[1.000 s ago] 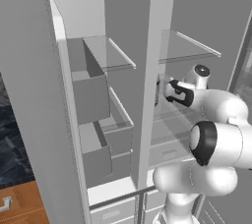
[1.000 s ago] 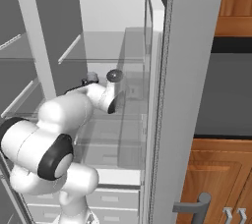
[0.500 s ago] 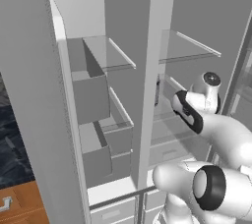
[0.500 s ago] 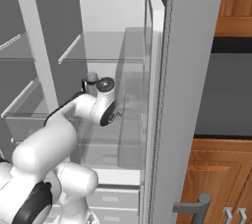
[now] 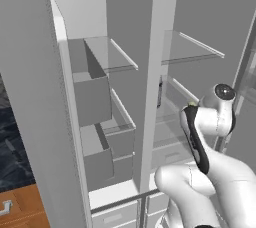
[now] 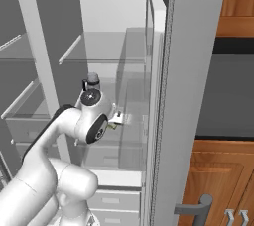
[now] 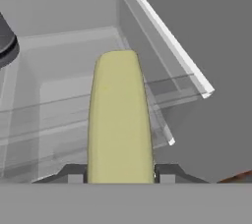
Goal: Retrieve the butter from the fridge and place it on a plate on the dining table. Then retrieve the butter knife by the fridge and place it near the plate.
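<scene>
Hand view puts the butter (image 7: 119, 120) dead centre, a pale-yellow stick running from the 6 o'clock edge up toward 12 o'clock, with a dark fingertip (image 7: 70, 173) pressed against its left flank and the other against its right flank at the bottom. The gripper (image 7: 119, 174) has its jaws partly closed, clamped on the stick from both sides. Behind the butter lie the white inner walls of the fridge (image 7: 64, 12) and the front edge of a clear shelf (image 7: 162, 125), with a white rail slanting from 12 o'clock down toward 3 o'clock. At 9 o'clock, high on the left edge, a dark rounded thing (image 7: 7, 43) pokes into the frame; what it is cannot be told here. From the left base view the fridge (image 5: 150, 32) stands open, its grey door at 9 o'clock, and the white arm (image 5: 210, 137) rises from 5 o'clock with its wrist at the right-hand compartment; a small yellowish tip of the butter (image 5: 192, 104) peeks above the wrist. From the right base view a sliver of the butter (image 6: 114, 125) shows just right of the wrist, at mid height in front of the shelves, with a grey jug with a black handle on the shelf behind at 11 o'clock and the open right-hand door (image 6: 188, 71) at 3 o'clock.
</scene>
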Controlling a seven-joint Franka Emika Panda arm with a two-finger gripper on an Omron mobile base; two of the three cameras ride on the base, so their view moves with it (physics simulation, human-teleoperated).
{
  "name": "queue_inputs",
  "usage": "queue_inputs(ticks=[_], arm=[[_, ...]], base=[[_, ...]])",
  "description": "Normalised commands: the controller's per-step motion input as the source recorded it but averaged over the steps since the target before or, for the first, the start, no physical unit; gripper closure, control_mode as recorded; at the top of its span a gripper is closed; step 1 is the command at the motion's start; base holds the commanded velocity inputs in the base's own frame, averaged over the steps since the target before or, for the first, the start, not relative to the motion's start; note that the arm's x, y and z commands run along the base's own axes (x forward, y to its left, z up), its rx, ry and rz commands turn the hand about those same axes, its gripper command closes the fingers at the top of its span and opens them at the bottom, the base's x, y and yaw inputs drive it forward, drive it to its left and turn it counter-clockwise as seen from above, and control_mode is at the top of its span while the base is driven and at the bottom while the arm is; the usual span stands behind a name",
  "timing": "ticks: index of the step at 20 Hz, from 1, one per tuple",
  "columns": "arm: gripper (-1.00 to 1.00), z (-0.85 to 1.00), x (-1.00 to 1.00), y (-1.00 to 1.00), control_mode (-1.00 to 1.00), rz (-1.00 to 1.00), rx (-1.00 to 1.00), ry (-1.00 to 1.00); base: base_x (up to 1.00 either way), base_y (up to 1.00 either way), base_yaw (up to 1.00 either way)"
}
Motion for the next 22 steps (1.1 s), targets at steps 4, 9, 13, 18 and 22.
queue_inputs(ticks=[4, 9, 13, 18, 22], arm=[[1.00, 0.07, -0.83, 0.18, -1.00, -0.02, 0.08, 0.00], [1.00, 0.00, -0.80, 0.21, -1.00, 0.00, 0.03, 0.00], [1.00, 0.00, -0.47, 0.58, -1.00, 0.00, -0.16, 0.00], [1.00, -0.01, -0.44, 0.46, -1.00, 0.00, -0.01, 0.00], [1.00, -0.04, -0.34, 0.17, -1.00, 0.00, 0.01, -0.04]], base=[[0.00, 0.00, 0.00], [0.00, 0.00, 0.00], [0.00, 0.00, 0.00], [0.00, 0.00, 0.00], [0.00, 0.00, 0.00]])
